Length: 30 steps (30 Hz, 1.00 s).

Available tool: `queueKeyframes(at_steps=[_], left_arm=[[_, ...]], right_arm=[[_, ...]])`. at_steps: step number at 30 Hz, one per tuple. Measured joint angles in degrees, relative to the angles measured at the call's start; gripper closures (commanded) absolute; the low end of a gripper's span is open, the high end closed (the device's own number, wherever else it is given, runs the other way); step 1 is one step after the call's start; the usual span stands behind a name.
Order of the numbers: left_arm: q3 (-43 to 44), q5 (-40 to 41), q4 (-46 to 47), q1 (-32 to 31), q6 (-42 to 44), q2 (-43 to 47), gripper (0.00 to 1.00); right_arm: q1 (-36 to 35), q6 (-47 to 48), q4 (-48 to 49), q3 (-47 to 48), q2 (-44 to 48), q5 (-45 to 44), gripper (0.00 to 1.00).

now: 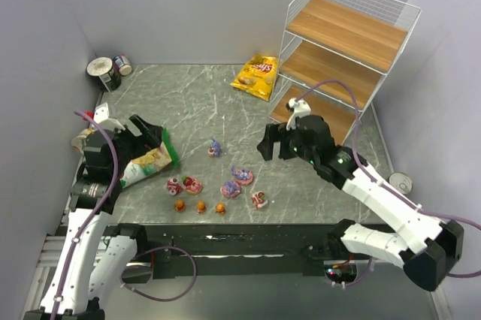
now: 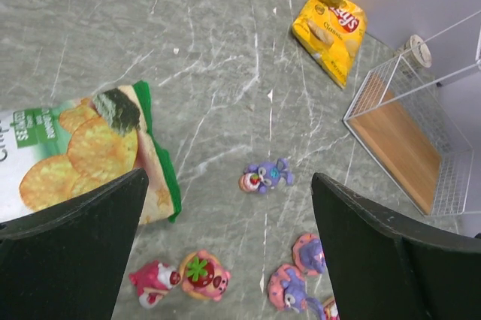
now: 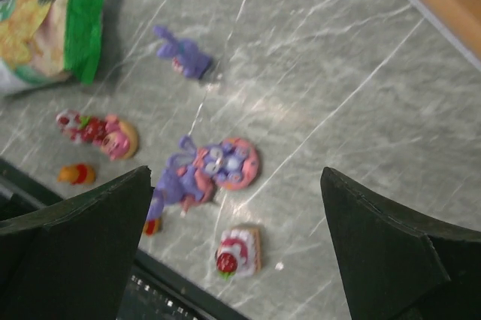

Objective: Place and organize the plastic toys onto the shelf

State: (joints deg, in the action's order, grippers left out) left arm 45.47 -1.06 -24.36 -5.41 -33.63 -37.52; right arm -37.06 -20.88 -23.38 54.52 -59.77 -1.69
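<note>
Under spread right fingers [image 3: 75, 222] and spread left fingers [image 2: 68, 230], blurred plastic toys [image 3: 218, 166] lie partly hidden.

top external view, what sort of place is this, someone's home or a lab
Probably a robot lab test cell, not a home: left arm and right arm mounted at a marble-look tabletop, plain grey wall panels boxing it in, staged props like plastic toys and a wire shelf.

Soft, even light came from overhead and lit the grey worktop [image 1: 225, 102] brightly; shadows were short and faint. The top and left wrist views were sharp. The right wrist view was motion-blurred, its toys [image 3: 218, 166] smeared and soft-edged, with a pale sheen across the mid-worktop
</note>
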Motion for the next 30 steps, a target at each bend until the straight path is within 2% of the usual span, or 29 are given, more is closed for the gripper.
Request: queueKeyframes(at_steps=[7, 12, 23, 30], left_arm=[[1.5, 0.5, -5.7, 0.0, 1.1, 3.3, 0.04], [2.7, 0.5, -8.1, 0.0, 1.7, 3.1, 0.04], [1.3, -1.0, -8.8, 0.0, 2.5, 6.4, 0.04], [-5.5, -2.8, -4.9, 0.0, 2.4, 10.6, 0.04]], right_arm=[[-2.4, -1.2, 1.9, -5.5, 9.7, 5.2, 0.00], [-2.4, -1.8, 2.8, -6.2, 13.0, 9.1, 0.00], [-2.7, -0.2, 1.6, -6.6, 13.1, 12.6, 0.01], [-6.8, 2.8, 4.3, -15.5, 10.2, 13.8, 0.05]])
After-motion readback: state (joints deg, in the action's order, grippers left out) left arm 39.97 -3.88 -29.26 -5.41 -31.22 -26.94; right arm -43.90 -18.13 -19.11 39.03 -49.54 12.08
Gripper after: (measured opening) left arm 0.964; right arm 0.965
